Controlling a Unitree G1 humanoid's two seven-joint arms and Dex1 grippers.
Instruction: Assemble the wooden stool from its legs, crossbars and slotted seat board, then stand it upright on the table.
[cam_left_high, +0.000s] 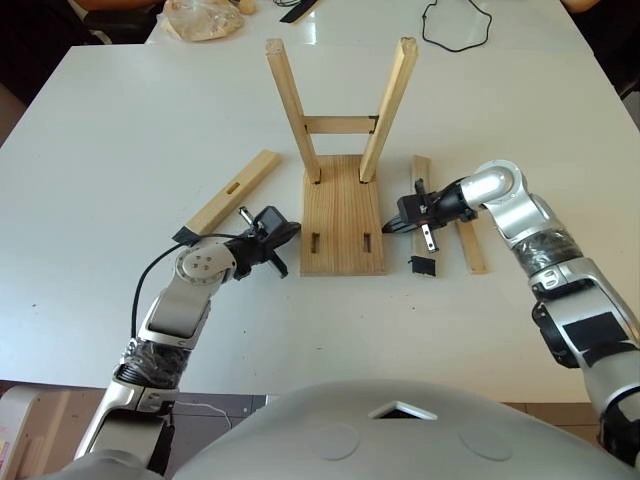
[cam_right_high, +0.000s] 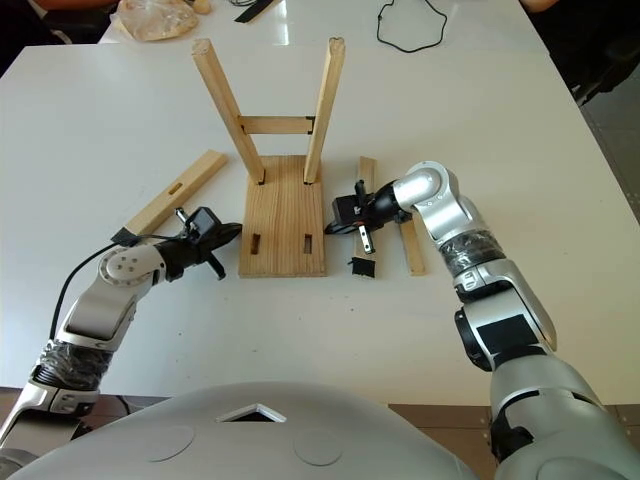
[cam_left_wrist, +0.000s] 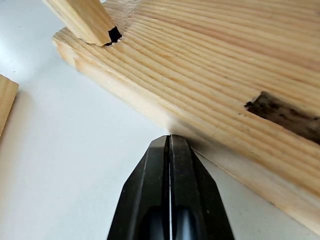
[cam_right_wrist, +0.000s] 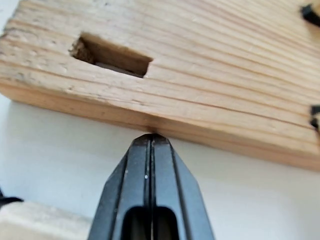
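The seat board (cam_left_high: 343, 215) lies flat on the surface, long axis near-to-far, between the left gripper (cam_left_wrist: 169, 150) and right gripper (cam_right_wrist: 151, 145), both fully closed and empty, with a loose left leg (cam_left_high: 232, 192) and right leg (cam_left_high: 470, 250) just outboard of each.

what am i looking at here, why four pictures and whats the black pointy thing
It's a humanoid robot. The two wide pictures come from cameras in its head, looking down at a white table. The two close-ups come from cameras on its wrists. The black points are its left gripper and right gripper, both shut and empty, tips at opposite edges of the seat board. Two legs joined by a crossbar stand in it; three loose wooden pieces lie beside it.
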